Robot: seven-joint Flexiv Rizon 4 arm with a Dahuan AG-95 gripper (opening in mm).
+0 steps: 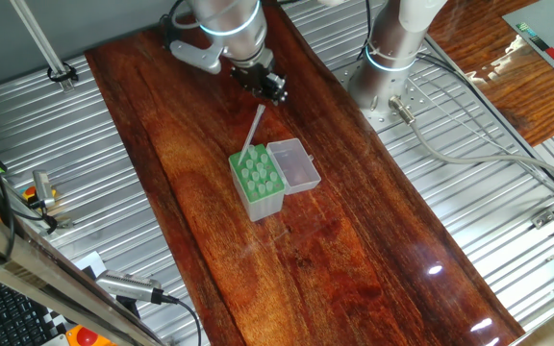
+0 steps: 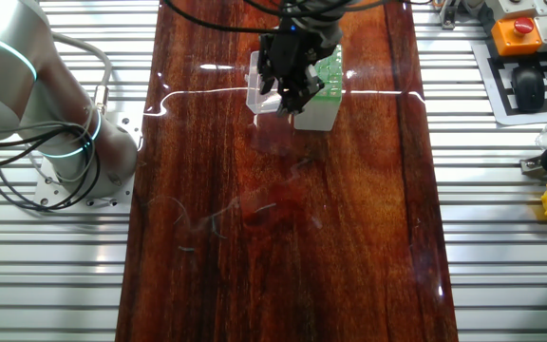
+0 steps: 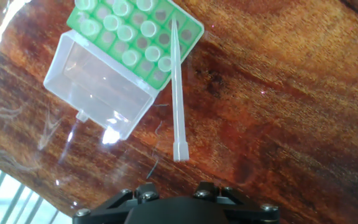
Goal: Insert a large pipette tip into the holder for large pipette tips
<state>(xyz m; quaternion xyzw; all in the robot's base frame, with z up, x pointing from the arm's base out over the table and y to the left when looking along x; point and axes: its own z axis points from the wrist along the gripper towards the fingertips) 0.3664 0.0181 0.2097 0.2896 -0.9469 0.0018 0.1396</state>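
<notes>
The large pipette tip (image 3: pixel 178 93) stands tilted in a hole at the edge of the holder for large pipette tips (image 1: pixel 257 182), its wide end leaning up and away toward the gripper (image 1: pixel 270 85). The gripper hangs apart from it (whether spread or pressed together, I cannot tell). The clear lid (image 1: pixel 293 164) lies open beside the holder on the table (image 1: pixel 373 250).

Holder for large pipette tips (image 1: pixel 256 183) sits on table (image 1: pixel 373 240), below & ahead of gripper (image 1: pixel 275 88). Large pipette tip (image 1: pixel 255 130) stands tilted in a corner hole, top leaning toward gripper, apart from it. Lid (image 1: pixel 293 164) lies open beside holder.
</notes>
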